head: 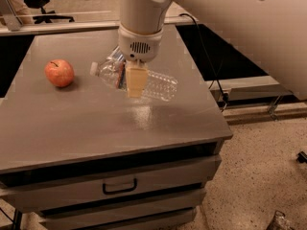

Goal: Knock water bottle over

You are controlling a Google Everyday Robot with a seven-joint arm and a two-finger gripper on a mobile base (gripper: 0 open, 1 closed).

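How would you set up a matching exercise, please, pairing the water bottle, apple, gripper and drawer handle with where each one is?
1 water bottle
2 apple
3 gripper
4 drawer handle

A under the tabletop, at the front
B held sideways, above mid-table
C directly over the bottle's middle
D left side of the tabletop

Pairs: 1-B, 2-D, 3-C, 4-A

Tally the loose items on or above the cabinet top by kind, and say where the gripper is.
water bottle: 1, held sideways in the gripper
apple: 1, red, left of the bottle
Total: 2
The gripper sits over the middle of the water bottle, hiding part of it.
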